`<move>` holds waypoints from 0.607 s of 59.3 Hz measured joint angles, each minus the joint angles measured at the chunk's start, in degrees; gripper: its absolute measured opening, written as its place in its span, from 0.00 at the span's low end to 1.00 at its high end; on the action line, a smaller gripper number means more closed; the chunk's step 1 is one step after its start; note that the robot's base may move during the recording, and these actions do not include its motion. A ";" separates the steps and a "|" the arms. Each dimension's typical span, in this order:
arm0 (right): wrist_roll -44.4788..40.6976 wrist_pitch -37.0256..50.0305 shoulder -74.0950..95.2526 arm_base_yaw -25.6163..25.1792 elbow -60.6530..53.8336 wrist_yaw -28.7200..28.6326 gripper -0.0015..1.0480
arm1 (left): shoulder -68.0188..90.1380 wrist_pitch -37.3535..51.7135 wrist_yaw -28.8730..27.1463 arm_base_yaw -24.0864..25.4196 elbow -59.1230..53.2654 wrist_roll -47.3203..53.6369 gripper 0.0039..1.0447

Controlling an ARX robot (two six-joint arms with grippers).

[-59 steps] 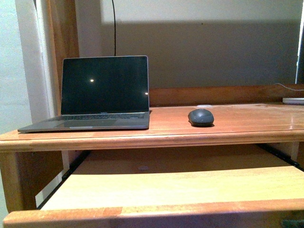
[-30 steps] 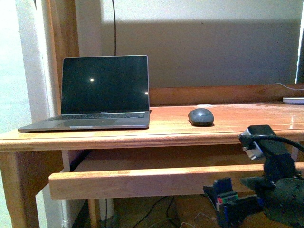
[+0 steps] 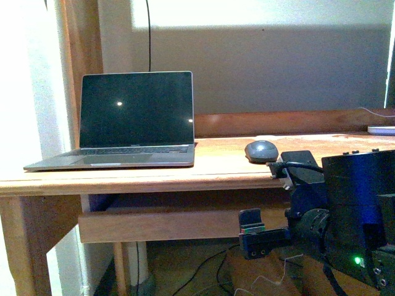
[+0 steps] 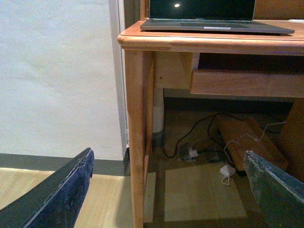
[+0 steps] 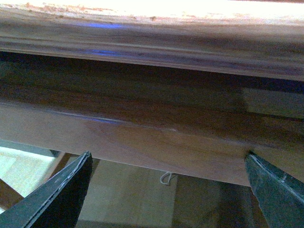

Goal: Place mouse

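The dark grey mouse (image 3: 261,150) lies on the wooden desk top (image 3: 216,166), to the right of the open laptop (image 3: 133,120). My right arm (image 3: 345,209) fills the lower right of the front view, in front of and below the mouse, not touching it. My right gripper (image 5: 166,190) is open and empty, facing the front board of the sliding tray (image 5: 156,137) under the desk edge. My left gripper (image 4: 168,190) is open and empty too, low near the desk's left leg (image 4: 137,142). Neither wrist view shows the mouse.
The tray front (image 3: 173,225) sits tucked under the desk. Cables and a white plug (image 4: 225,170) lie on the floor below. A pale wall (image 4: 57,76) stands left of the desk. A flat white object (image 3: 381,130) rests at the desk's far right.
The sliding tray, pulled far out a second ago, has gone back under the desk. My right arm has come into view at the lower right and risen toward the desk edge.
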 joint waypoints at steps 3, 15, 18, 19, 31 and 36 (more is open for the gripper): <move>0.52 0.55 -1.09 -0.48 -1.33 -0.70 0.93 | 0.00 0.00 0.00 0.00 0.00 0.00 0.93; 4.92 0.55 -11.34 -5.05 -10.56 -4.11 0.93 | 0.00 0.00 0.00 0.00 0.00 0.00 0.93; 6.64 -0.02 -15.50 -7.45 -13.84 -5.97 0.93 | 0.00 0.00 0.00 0.00 0.00 0.00 0.93; 7.10 -0.07 -16.35 -7.98 -14.53 -6.49 0.93 | 0.00 0.00 0.00 0.00 0.00 0.00 0.93; 15.52 -4.24 -36.92 -21.38 -30.10 -21.86 0.93 | 0.00 0.00 0.00 0.00 0.00 0.00 0.93; 18.56 -6.23 -44.19 -25.03 -34.73 -27.32 0.93 | 0.00 0.00 0.00 0.00 0.00 0.00 0.93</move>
